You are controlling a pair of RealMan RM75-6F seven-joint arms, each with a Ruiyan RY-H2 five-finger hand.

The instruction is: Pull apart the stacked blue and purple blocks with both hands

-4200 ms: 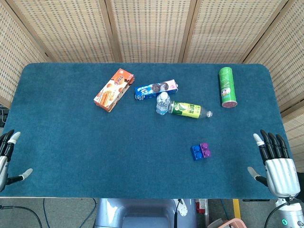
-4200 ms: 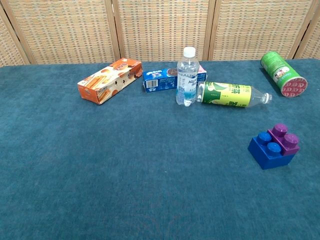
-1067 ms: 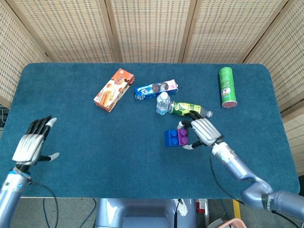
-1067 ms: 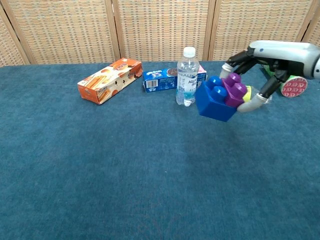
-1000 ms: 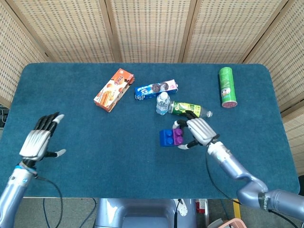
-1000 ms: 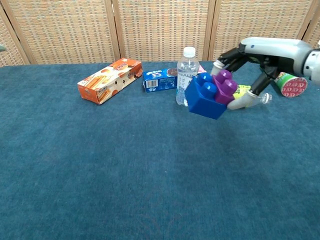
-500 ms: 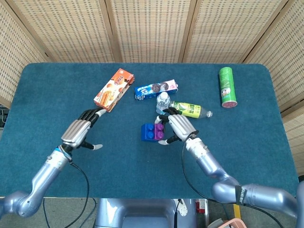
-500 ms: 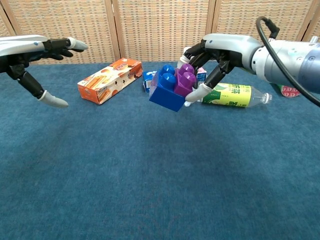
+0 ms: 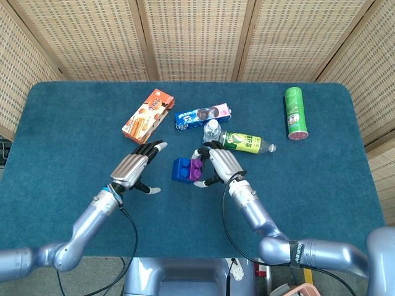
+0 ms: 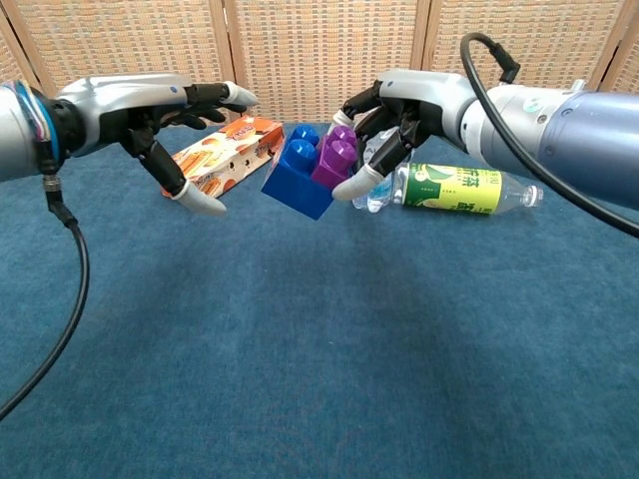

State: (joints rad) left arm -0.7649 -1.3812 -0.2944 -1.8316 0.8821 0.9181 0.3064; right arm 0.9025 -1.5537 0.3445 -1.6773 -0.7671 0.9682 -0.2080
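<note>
The blue block and the purple block are still joined and held off the table. My right hand grips the pair at the purple end, with the blue end pointing left. My left hand hovers just left of the blue block with its fingers spread, apart from it and holding nothing.
Behind the blocks stand an orange snack box, a blue cookie box, an upright water bottle and a lying green tea bottle. A green chip can lies at the far right of the blue table.
My right hand carried the joined blocks further left and a little up. My left hand swung in toward them from the left and now sits close to the blue block.
</note>
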